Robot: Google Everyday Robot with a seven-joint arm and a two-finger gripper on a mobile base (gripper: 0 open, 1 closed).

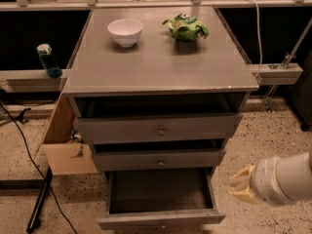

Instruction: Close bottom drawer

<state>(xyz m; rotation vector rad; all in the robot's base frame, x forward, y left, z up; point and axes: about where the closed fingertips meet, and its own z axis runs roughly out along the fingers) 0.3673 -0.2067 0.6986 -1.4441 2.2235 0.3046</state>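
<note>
single camera looking down at the cabinet [161, 65] from up front, sitting pretty close, gripper [242, 185] hanging low right beside the bottom drawer [161, 219]

Soft overhead light brightens the cabinet top [161, 65]; the bottom drawer [161, 194] sits in shadow, the far side is dark, and the gripper [242, 185] shows pale at near right.
</note>
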